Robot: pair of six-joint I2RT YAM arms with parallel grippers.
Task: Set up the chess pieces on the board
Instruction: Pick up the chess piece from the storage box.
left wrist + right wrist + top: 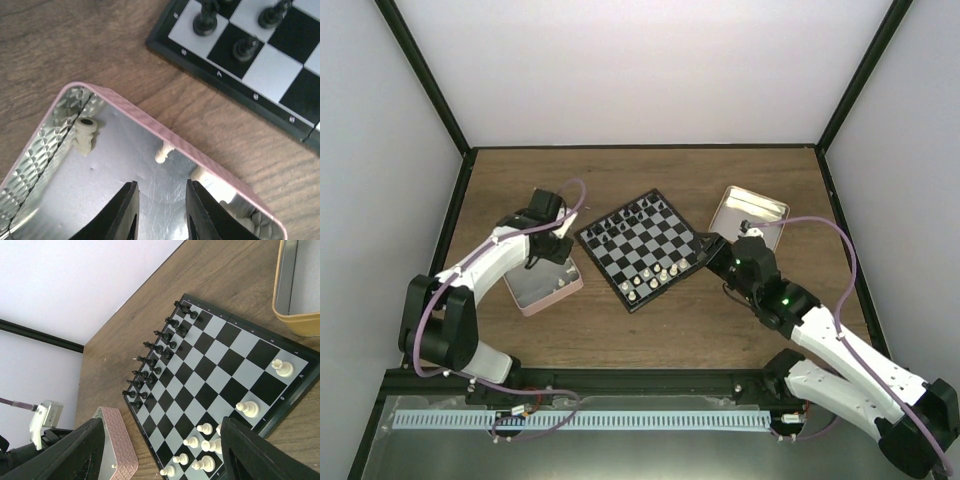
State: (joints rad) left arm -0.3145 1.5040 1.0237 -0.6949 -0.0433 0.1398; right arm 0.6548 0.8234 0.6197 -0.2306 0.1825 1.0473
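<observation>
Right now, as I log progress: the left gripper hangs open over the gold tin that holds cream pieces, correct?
No. The left gripper hangs open over the pink tin, not the gold tin; cream pieces do lie in it. The left wrist view shows this.

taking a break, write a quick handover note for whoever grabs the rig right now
Left hand: open, empty, low over the pink tin.
Right hand: open, empty, above the board.
Done: black pieces stand in two rows along the back edge of the board. Several white pieces stand near the opposite edge.
Left: the white rows are incomplete. At least two more white ones lie in the pink tin and need moving to the board.
</observation>
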